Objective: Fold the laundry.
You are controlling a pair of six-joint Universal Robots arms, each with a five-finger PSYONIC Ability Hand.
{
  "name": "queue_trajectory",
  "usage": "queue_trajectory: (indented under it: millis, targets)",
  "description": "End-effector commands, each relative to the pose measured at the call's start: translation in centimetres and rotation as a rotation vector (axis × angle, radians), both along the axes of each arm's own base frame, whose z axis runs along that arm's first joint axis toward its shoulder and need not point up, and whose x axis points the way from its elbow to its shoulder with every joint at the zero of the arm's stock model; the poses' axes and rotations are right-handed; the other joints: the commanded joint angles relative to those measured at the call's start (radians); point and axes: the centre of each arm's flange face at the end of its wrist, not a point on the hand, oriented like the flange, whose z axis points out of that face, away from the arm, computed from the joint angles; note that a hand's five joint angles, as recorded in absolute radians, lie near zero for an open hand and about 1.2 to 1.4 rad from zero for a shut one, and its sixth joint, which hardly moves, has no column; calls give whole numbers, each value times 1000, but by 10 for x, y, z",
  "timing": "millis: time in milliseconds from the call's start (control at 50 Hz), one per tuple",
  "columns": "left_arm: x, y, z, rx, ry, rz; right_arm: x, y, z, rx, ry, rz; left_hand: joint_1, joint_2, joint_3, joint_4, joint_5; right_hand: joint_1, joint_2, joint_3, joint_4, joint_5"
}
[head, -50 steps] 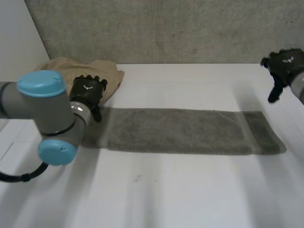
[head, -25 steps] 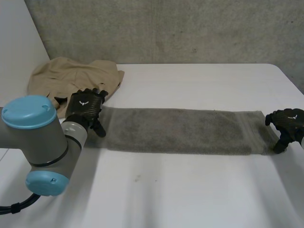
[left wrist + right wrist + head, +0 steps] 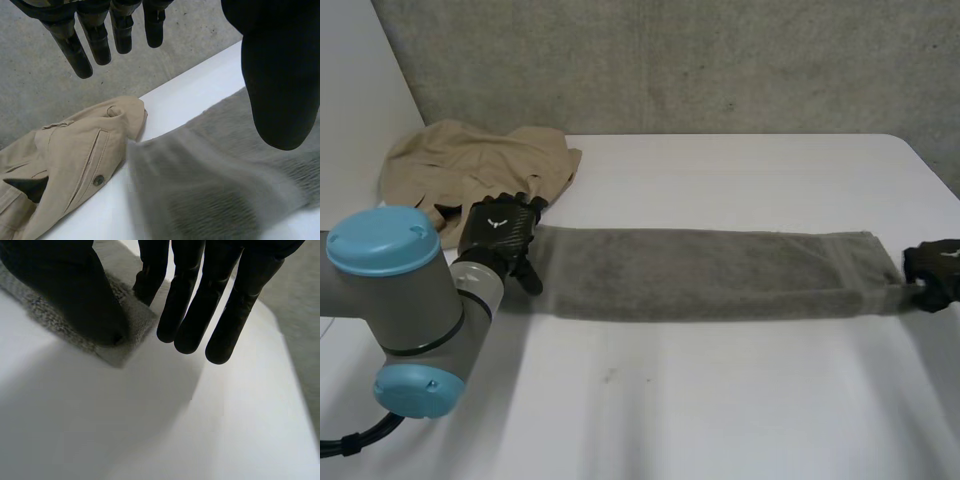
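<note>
White table, head view as clock face. Grey towel lies flat as a long strip across the middle, running 9 to 3 o'clock and already narrowed along its length, the near long edge looking doubled. Beige garment is bunched at 10 o'clock, just beside the towel's 9 o'clock end and possibly touching it; a pocket and button show in the left wrist view. Left arm reaches in from 8 o'clock. Left hand sits at the towel's 9 o'clock end, released: fingers straight and clear of the cloth, thumb above the pile, nothing held. Right hand is at the 3 o'clock end: thumb presses on the towel's corner, one finger is at the cloth's edge, the other fingers are straight over bare table; I read it as closing on the cloth. Judgement: step in hand is taking up the 3 o'clock end ahead of the crosswise fold; the lengthwise fold looks done, the garment untouched. Next move calls for the right hand alone to carry its end over onto the other with edges matched. Risk: the left hand catching the garment along with the towel.
</note>
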Motion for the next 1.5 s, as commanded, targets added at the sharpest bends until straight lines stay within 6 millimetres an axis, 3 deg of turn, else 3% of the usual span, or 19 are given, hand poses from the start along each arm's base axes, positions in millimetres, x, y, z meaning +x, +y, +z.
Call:
queue_trajectory:
  millis: [20, 120, 240, 360, 500, 520, 580, 740, 800, 820, 860, 960, 1080, 1200, 1260, 1280, 1340, 1420, 1500]
  targets:
    - [1, 2, 2, -2, 1, 2, -63, -23, 15, -59, 156, -159, -4, -20, -26, -17, -40, 432, 229, 217, 208, 251]
    - [1, 2, 1, 0, 0, 2, -93, -26, 25, -54, 361, -226, -4, -20, -26, -17, -40, 432, 229, 217, 208, 251]
    - [0, 3, 1, 0, 1, 2, -67, -29, 49, -133, 356, -179, -4, -20, -26, -17, -40, 432, 229, 217, 208, 251]
    - [1, 4, 5, -7, 4, 5, 44, -7, 99, -321, 246, 87, -4, -20, -26, -17, -40, 432, 229, 217, 208, 251]
    - [1, 4, 10, -20, 9, 6, 166, 50, 115, -417, 137, 518, -7, -22, -29, -20, -43, 432, 229, 217, 208, 251]
    - [1, 4, 10, -21, 10, 6, 195, 72, 114, -425, 111, 630, -4, -20, -27, -17, -41, 432, 229, 217, 208, 251]
    - [1, 4, 10, -20, 9, 6, 238, 108, 100, -407, 79, 794, -7, -22, -29, -20, -43, 432, 229, 217, 208, 251]
    - [2, 5, 8, -15, 7, 6, 307, 169, 35, -279, 63, 1033, -7, -22, -29, -20, -43, 432, 229, 217, 208, 251]
    - [2, 6, 6, -9, 5, 3, 311, 168, 23, -259, 75, 1025, -7, -22, -29, -20, -43, 432, 229, 217, 208, 251]
    - [2, 6, 6, -9, 5, 3, 312, 162, 24, -261, 83, 987, -7, -22, -29, -20, -43, -192, -395, -407, -416, -373]
    - [2, 7, 5, -6, 4, 2, 309, 157, 27, -261, 97, 926, -7, -22, -29, -20, -43, -790, -993, -1005, -1014, -970]
    - [2, 7, 4, -3, 2, 2, 291, 142, 51, -236, 41, 707, -7, -22, -29, -20, -43, -790, -993, -1005, -1014, -970]
    - [-2, 11, 5, -4, 3, -14, 209, 101, 56, -61, -78, 436, -7, -22, -29, -20, -43, -790, -993, -1005, -1014, -970]
    - [-5, 13, 5, -6, 4, -23, 158, 98, 33, 64, -94, 331, -7, -22, -29, -20, -43, -750, -954, -966, -975, -931]
    - [-8, 15, 6, -9, 4, -35, 131, 93, 18, 122, -103, 274, -7, -22, -29, -20, -43, -539, -742, -755, -764, -720]
    - [-9, 16, 6, -10, 5, -38, 123, 92, 12, 144, -96, 265, -7, -22, -29, -20, -43, -245, -448, -461, -469, -426]
    - [-14, 18, 11, -24, 11, -52, 117, 88, 3, 155, -66, 257, -7, -22, -29, -20, -43, 430, 227, 215, 206, 250]
    - [-19, 21, 25, -55, 28, -66, 115, 69, 8, 42, -22, 234, -4, -20, -26, -17, -40, 432, 229, 217, 208, 251]
    - [-22, 26, 48, -113, 58, -79, 127, 56, 36, -103, 12, 214, -4, -20, -26, -17, -40, 432, 229, 217, 208, 251]
